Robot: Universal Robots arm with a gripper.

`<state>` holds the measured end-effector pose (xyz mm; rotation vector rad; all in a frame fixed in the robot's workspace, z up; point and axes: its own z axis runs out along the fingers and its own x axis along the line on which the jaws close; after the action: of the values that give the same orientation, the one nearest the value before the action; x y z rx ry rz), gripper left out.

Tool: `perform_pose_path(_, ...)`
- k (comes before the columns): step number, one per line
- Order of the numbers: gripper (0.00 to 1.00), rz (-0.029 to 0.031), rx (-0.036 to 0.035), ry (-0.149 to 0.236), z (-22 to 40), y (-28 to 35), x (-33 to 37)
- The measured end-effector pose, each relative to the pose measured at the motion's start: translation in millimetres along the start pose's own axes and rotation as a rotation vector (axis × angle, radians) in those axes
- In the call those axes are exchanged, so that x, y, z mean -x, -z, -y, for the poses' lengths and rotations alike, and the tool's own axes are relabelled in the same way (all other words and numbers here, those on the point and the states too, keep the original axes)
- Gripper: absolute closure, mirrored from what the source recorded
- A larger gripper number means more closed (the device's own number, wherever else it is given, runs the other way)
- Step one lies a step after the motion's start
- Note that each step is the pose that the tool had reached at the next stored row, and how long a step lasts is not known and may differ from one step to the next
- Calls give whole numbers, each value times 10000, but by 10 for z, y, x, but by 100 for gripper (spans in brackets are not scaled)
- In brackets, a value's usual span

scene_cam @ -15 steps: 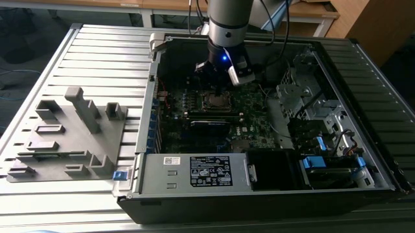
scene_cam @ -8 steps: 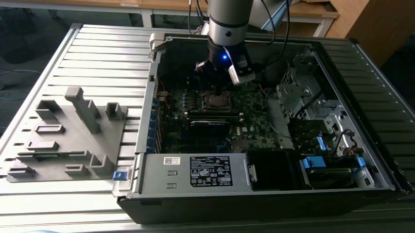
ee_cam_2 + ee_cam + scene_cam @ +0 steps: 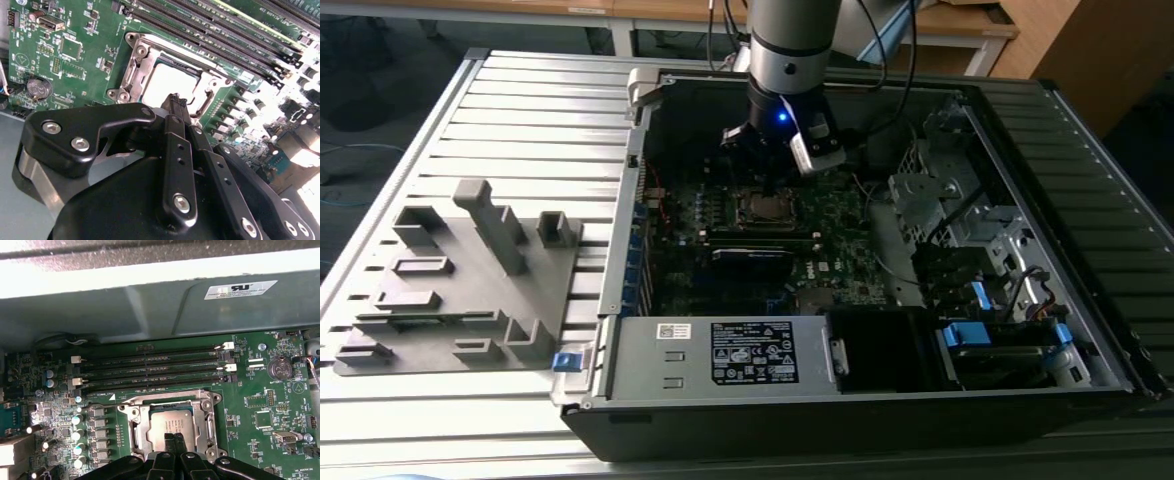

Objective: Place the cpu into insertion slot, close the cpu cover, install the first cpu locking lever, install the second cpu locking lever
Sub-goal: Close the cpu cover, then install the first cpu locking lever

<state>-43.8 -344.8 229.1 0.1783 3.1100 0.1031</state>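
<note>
Slot interior hidden: the cpu (image 3: 170,424) sits in the insertion slot (image 3: 742,210) and covers its centre, so no contacts are visible. The gripper body blocks the near edge of the chip in both wrist views, and the locking levers are hard to make out among the silver metal, so I cannot tell whether they are latched. In the exterior view the socket is small and dark under the arm, with little detail. The gripper (image 3: 175,102) is clenched, its two black fingers pressed together with nothing seen between them. The tips are over the near part of the cpu's top, either touching or just above it; contact cannot be judged. The cpu is a flat square with a dull silver-grey top, glaring white in the second wrist view. The cpu cover (image 3: 131,75) is a thin silver frame with a square cut-out, lying flat around the chip, with round screws at the corners. The green circuit board (image 3: 260,390) is matte and densely populated. Long narrow black memory slots (image 3: 150,365) run parallel just beside the socket, a round coin battery (image 3: 279,369) sits near the board edge, and small cylindrical capacitors (image 3: 77,420) stand in a row. The open black computer case (image 3: 854,410) sits on a ribbed metal table (image 3: 520,110), with a grey moulded fixture tray (image 3: 454,290) to the exterior view's left.
</note>
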Motion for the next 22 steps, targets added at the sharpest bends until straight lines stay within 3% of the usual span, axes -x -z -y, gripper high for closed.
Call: perform_pose_path(22, 89, -1, -3, 0, -2, 22, 5)
